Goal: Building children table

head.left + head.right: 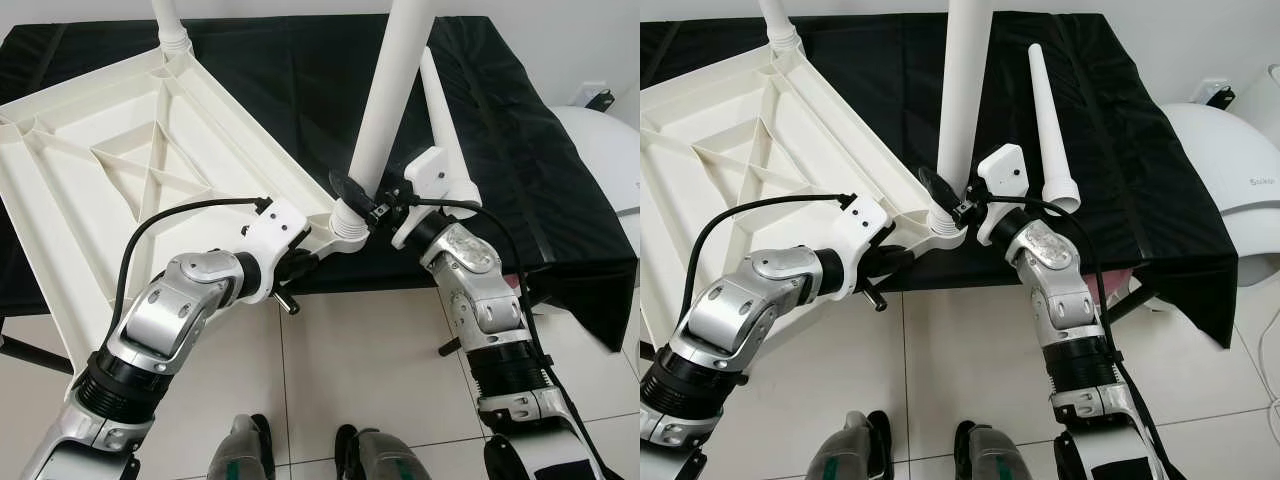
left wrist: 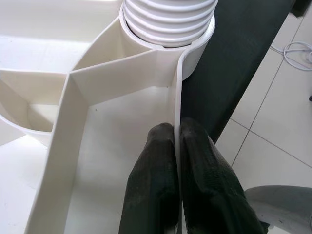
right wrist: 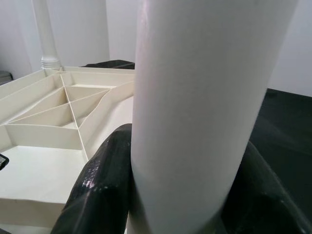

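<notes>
With the tabletop [image 1: 120,170] rim pinched by the left gripper [image 2: 176,141], the leg [image 1: 385,110] clasped by the right gripper [image 1: 952,200] appears to be being screwed into its corner socket [image 1: 347,222], so further turning is judged to be called for.

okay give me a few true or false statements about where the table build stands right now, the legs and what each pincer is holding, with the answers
1. The right pincer grips the upright leg standing in the tabletop's near corner socket. True.
2. The left pincer is open and clear of the tabletop. False: it is shut on the tabletop's rim.
3. A loose leg lies on the black cloth. True.
4. The tabletop lies with its smooth side up. False: its ribbed underside faces up.
5. No leg is fitted at the far corner. False: another leg stands there.
</notes>
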Controlling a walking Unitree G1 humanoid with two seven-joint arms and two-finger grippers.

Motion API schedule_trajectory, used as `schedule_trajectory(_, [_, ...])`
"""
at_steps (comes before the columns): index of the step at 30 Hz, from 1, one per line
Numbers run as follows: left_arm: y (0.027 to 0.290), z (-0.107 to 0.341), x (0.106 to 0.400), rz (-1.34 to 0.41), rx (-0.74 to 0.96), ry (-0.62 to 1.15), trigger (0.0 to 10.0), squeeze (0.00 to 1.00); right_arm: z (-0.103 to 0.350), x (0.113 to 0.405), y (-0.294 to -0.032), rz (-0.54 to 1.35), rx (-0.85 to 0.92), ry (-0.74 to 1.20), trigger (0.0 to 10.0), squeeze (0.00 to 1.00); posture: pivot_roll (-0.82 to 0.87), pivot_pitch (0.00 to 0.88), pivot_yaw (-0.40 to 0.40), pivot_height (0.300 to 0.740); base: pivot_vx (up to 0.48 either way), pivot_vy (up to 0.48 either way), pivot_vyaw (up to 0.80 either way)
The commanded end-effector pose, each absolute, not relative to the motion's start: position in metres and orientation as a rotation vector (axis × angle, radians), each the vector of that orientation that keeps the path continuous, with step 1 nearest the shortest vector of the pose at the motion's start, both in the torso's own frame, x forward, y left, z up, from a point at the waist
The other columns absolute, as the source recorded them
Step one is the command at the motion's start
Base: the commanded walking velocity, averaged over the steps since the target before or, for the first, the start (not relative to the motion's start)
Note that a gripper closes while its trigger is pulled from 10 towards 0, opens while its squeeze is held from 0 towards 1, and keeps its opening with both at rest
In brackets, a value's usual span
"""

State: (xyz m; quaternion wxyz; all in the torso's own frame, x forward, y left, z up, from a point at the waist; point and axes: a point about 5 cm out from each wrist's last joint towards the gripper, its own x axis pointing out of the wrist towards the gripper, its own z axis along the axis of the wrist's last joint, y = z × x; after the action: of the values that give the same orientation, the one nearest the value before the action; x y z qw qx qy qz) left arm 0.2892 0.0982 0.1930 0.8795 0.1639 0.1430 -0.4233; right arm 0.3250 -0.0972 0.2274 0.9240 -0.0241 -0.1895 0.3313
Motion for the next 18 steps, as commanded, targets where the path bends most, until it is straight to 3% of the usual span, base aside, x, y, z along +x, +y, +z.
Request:
schedule_trajectory(1, [0.096, 0.200, 0.286, -0.916, 0.332, 0.278, 10.0, 0.00, 0.227, 0.324, -0.102, 0.643, -0.061, -0.390, 10.0, 0.00, -0.04, 0.197, -0.037, 0.740, 0.000, 0.000, 0.00])
schedule_trajectory(18, [0.095, 0.200, 0.287, -0.915, 0.331, 0.274, 10.0, 0.00, 0.222, 0.313, -0.093, 0.684, -0.085, -0.394, 10.0, 0.00, -0.04, 0.196, -0.038, 0.740, 0.000, 0.000, 0.00])
